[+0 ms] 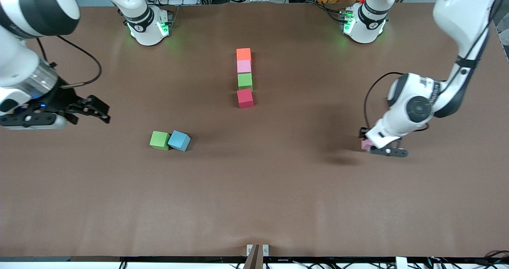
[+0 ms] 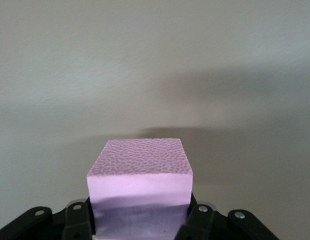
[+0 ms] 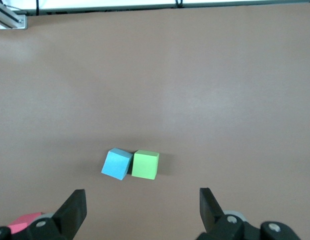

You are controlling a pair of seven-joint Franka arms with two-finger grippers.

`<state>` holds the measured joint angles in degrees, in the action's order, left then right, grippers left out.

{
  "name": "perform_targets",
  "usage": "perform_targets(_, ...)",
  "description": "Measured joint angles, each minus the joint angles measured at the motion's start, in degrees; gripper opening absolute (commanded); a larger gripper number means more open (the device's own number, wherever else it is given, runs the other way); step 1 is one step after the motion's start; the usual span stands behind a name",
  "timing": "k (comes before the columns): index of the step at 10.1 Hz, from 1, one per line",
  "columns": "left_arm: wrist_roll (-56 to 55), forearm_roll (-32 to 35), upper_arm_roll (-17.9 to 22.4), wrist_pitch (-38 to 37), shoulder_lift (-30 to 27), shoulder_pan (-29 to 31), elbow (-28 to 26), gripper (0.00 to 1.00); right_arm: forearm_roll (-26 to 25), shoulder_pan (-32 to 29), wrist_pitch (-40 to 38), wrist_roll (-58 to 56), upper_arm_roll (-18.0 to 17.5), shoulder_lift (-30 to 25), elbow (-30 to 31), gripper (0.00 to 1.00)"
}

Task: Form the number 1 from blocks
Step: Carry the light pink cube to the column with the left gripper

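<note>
Four blocks form a touching column at mid-table: orange block [image 1: 243, 54], pink block [image 1: 243, 66], green block [image 1: 245, 80], then red block [image 1: 245, 98] nearest the front camera, slightly skewed, presumably the stroke of the "1". Well away from the red block, toward the left arm's end, the left gripper [image 1: 380, 146] clamps the second pink block [image 2: 140, 177], probably the digit's next piece. The right gripper [image 1: 93, 109] is moving, jaws wide. A spare green cube [image 1: 160, 140] touches a light blue cube [image 1: 179, 140].
</note>
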<state>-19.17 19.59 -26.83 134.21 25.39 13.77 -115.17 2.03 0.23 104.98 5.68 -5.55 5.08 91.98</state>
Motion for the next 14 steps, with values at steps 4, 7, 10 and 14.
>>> perform_targets(4,-20.0,-0.3,0.0,-0.1,5.9,-12.0,7.1,0.00,-1.5,-0.9,-1.1,-6.0,4.5,-0.1,-2.5,1.00)
perform_targets(7,-32.6,-0.5,0.1,-1.8,13.4,-22.7,16.3,0.00,-2.3,-0.4,-2.6,-6.1,5.9,-0.6,-3.0,1.00)
perform_targets(10,-39.8,-4.7,0.6,-5.3,18.3,-31.9,24.3,0.00,-2.3,0.0,-4.5,-6.1,7.9,-0.8,-3.4,1.00)
perform_targets(14,-42.0,-8.1,3.3,-6.6,21.3,-40.1,29.1,0.00,-2.3,0.2,-5.9,-6.1,8.2,-0.8,-4.4,1.00)
